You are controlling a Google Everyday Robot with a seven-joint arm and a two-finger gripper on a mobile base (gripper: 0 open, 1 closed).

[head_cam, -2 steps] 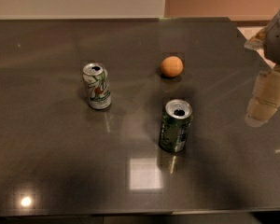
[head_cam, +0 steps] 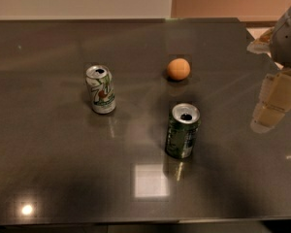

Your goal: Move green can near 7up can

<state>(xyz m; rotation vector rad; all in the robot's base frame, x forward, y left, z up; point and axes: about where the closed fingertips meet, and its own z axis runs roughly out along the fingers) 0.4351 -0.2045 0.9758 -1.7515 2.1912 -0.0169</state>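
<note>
The dark, glossy worktop (head_cam: 48,169) fills nearly the whole view. The pale hand (head_cam: 270,115) hangs at the right edge, well to the right of the green can (head_cam: 183,131) and about level with it, under a grey piece of arm (head_cam: 290,33). It touches neither can, and it stands fully open. The green can stands upright, its silver top showing. The 7up can (head_cam: 101,89) stands upright to the left of the green can and somewhat farther back, well apart from it. A small orange round thing (head_cam: 178,69) lies just behind the green can, apart from it.
</note>
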